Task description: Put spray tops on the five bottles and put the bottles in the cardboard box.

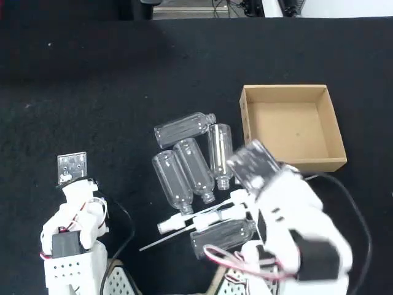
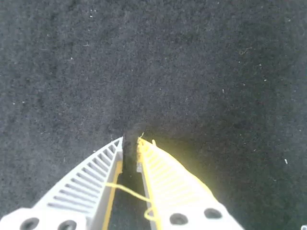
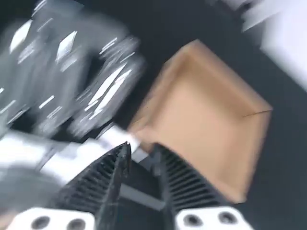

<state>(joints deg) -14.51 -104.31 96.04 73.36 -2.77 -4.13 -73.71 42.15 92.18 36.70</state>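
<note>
Several clear plastic bottles without tops lie in a cluster at the table's middle; one more bottle lies nearer the front. White spray tops with long tubes lie between them. The cardboard box stands open and empty to the right. My right gripper hovers slightly open with nothing in it, over a spray top, with bottles and the box beyond. My left gripper is shut on nothing, pointing down at bare black cloth.
The left arm sits folded at the front left, away from the bottles. The right arm rises at the front right, beside the box's near wall. Black cloth covers the whole table, with open room at the left and back.
</note>
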